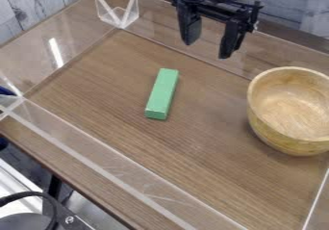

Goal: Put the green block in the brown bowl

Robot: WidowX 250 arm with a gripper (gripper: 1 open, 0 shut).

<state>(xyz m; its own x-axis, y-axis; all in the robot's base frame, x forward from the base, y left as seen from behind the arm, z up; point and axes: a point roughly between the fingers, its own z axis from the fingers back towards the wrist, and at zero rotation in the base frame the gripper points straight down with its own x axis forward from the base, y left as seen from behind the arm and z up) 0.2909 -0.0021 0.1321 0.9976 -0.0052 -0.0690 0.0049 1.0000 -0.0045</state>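
Note:
The green block (162,93) lies flat on the wooden table, near the middle, its long side running toward the back. The brown bowl (293,109) stands upright at the right, with nothing inside it. My gripper (210,38) hangs above the table at the back, pointing down, its two black fingers spread apart and nothing between them. It is behind and to the right of the block, and to the left of the bowl's far rim.
Low clear acrylic walls (77,138) fence the table surface on all sides, with a clear bracket (117,11) at the back left corner. Beyond the front wall the table edge drops off, with dark gear (38,210) below.

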